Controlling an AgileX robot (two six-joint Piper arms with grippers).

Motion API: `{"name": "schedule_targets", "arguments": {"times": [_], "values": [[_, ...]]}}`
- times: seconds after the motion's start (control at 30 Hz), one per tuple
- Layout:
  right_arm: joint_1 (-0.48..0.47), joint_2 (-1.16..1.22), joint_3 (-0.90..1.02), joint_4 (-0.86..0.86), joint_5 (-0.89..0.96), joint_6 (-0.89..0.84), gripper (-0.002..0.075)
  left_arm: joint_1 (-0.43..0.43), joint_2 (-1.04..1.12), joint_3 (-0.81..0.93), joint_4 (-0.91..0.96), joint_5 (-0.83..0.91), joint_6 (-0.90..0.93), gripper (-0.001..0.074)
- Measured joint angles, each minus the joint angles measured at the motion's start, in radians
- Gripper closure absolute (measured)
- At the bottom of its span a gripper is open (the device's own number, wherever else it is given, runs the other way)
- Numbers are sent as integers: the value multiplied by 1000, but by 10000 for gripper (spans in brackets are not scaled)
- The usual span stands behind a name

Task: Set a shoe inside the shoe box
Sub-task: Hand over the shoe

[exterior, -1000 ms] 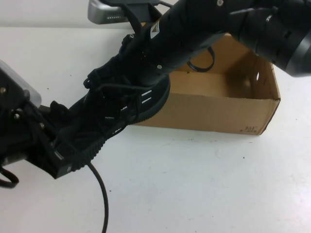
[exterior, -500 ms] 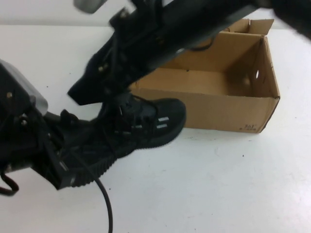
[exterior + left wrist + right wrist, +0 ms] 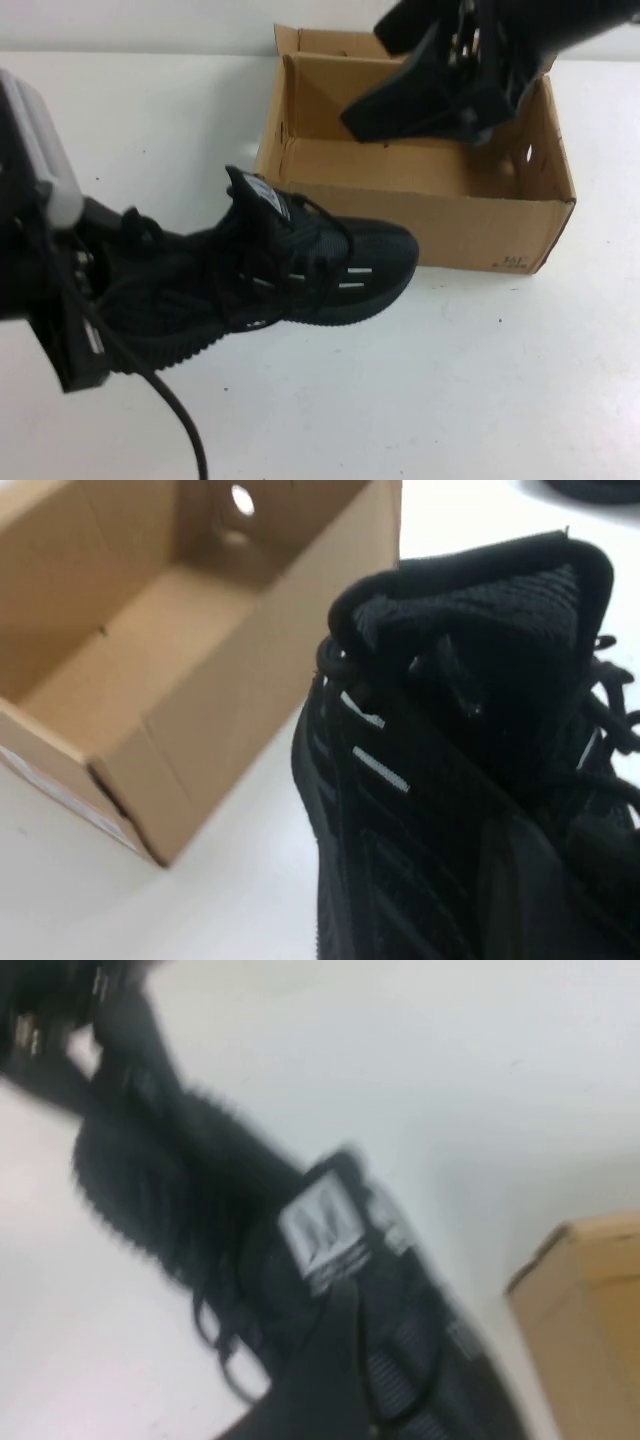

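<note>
The black shoe (image 3: 290, 270) is in front of the shoe box (image 3: 450, 225), its toe near the box's front wall and its white tongue label (image 3: 265, 195) turned up. My left gripper (image 3: 95, 300) is shut on the shoe's heel end at the left. In the left wrist view the shoe (image 3: 450, 730) fills the near side, with the open box (image 3: 220, 700) beyond it. My right gripper (image 3: 365, 85) hangs open and empty above the box's inside. The right wrist view shows the shoe (image 3: 200, 1190) and a box corner (image 3: 590, 1300).
A black cable (image 3: 170, 420) trails from the left arm across the front of the white table (image 3: 450, 380). The box's flaps (image 3: 330, 42) stand up at the back. The box is open at the top and nothing shows inside it.
My right arm has let go of the shoe and swung right and back, from over the shoe to above the box. The shoe, held by my left gripper, has moved right towards the box.
</note>
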Motion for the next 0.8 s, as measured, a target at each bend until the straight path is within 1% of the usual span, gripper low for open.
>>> {"name": "schedule_targets", "arguments": {"times": [0.07,0.17,0.27,0.4,0.57,0.8], "values": [[0,-2,38,15,2,-25,84,35,11,-53,7,71,12,681],[0,-2,86,22,2,-51,106,90,52,-131,8,221,21,681],[0,-2,118,52,2,-84,127,121,98,-192,-10,318,21,681],[23,-2,125,69,2,-97,136,129,137,-226,-44,335,31,681],[74,5,126,61,2,-97,137,131,148,-236,-54,333,35,681],[123,86,126,60,-2,-97,139,131,150,-236,-56,336,35,681]]}}
